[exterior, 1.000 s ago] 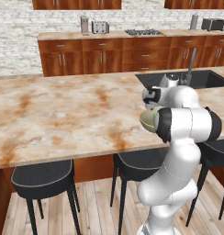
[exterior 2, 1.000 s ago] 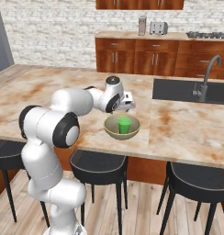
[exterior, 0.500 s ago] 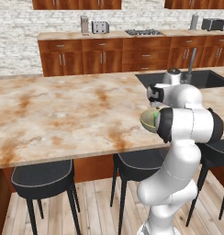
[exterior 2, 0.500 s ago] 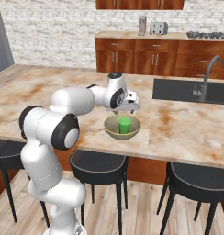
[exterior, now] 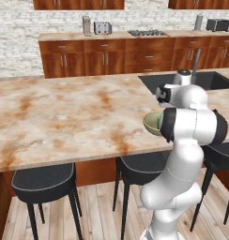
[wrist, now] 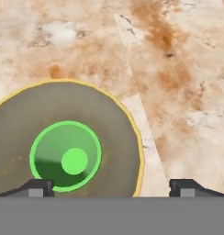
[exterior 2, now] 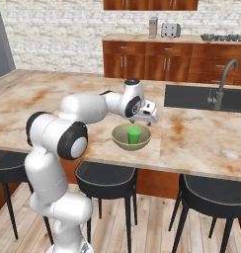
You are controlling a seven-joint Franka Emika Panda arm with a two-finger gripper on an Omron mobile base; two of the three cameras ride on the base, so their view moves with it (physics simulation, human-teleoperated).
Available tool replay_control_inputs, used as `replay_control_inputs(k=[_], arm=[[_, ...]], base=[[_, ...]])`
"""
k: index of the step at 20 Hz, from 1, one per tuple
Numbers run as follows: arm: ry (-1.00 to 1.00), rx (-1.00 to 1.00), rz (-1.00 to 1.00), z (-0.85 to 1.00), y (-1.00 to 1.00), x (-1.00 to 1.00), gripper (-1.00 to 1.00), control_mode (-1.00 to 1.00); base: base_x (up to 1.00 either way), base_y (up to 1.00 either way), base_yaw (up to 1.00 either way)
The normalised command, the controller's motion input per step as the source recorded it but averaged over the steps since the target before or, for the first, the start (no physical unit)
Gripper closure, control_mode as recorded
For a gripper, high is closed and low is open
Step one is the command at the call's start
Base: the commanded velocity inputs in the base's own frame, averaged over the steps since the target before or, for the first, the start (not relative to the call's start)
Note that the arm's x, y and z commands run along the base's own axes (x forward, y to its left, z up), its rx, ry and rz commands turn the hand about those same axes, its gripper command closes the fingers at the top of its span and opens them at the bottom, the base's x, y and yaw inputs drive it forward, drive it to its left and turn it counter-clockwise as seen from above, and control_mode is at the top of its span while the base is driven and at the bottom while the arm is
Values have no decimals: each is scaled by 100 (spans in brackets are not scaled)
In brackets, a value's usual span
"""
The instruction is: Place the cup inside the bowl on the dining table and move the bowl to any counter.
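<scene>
The green cup (exterior 2: 134,135) stands upright inside the olive-tan bowl (exterior 2: 123,140), near the front edge of the dining table (exterior 2: 201,138). My gripper (exterior 2: 143,120) hovers just above the bowl's far rim, open, with nothing between its fingers. From above in the hand view, the cup (wrist: 65,156) sits in the bowl (wrist: 114,133) at the lower left. The gripper (wrist: 111,188) is spread wide there, one fingertip over the bowl and the other over bare table top (wrist: 178,69). In the left base view my arm hides most of the bowl (exterior: 151,123).
A black inset sink (exterior 2: 191,96) with a faucet (exterior 2: 222,81) lies to the right of the bowl. Dark stools (exterior 2: 107,175) stand under the table's near edge. A counter on wooden cabinets (exterior 2: 157,54) runs along the back wall, with a toaster (exterior 2: 170,29) on it.
My hand has drifted a little to the right over the bowl's far rim and stayed open. Cup and bowl have not moved.
</scene>
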Motion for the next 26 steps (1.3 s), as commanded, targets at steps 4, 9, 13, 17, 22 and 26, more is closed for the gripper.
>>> replay_control_inputs(k=[4, 9, 13, 17, 22, 26], arm=[[0, 18, -20, 0, -39, 0, -100, -100], [-2, 19, -15, 0, -31, 0, -100, -100], [-3, 15, -7, 0, -28, 0, -100, -100], [-4, 20, -3, 0, -37, 0, -100, -100], [-10, 29, 0, -3, -18, 0, -100, -100], [-7, 29, 0, -5, -12, 0, -100, -100]], base=[[0, 0, 0], [0, 0, 0], [0, 0, 0], [0, 0, 0], [0, 0, 0], [0, 0, 0]])
